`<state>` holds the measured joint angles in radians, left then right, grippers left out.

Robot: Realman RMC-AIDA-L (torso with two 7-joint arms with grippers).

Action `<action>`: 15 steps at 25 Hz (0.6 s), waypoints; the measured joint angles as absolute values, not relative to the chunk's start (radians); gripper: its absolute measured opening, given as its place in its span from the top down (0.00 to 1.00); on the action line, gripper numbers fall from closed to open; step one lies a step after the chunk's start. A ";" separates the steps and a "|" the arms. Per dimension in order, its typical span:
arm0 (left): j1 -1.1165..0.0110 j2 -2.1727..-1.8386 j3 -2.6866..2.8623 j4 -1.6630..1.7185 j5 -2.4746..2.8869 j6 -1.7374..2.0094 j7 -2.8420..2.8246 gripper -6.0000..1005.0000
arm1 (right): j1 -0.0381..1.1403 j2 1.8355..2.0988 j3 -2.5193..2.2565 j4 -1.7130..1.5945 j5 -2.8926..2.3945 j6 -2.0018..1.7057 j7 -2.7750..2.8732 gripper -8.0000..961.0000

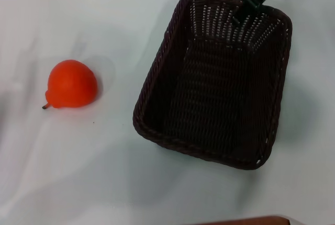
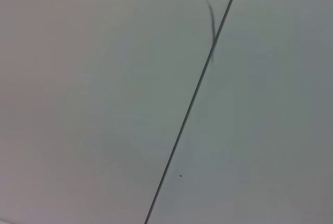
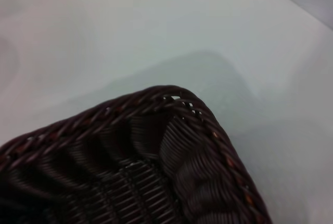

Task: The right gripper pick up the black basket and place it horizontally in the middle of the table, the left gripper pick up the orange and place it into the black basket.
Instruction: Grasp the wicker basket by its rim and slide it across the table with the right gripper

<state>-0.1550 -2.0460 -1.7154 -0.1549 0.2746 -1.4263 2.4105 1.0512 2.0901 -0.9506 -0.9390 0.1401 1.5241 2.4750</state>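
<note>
the right gripper (image 1: 250,1) reaches in from the far right to the far rim of the black basket (image 1: 217,81); its fingers are mostly cut off, so i cannot tell if they grip. the basket stands on the table (image 1: 104,172), right of centre. the orange (image 1: 71,85) lies well apart on the left. the left gripper is out of sight.

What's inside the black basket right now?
The black basket holds no fruit; only its woven floor shows. The right end effector reaches over the far rim, hiding a little of that wall. The orange sits on the table.
</note>
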 joint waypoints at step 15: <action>-0.169 -2.079 -1.739 -0.155 0.275 -1.420 2.412 0.10 | 1.027 2.082 -0.988 -0.827 0.174 1.386 2.445 0.14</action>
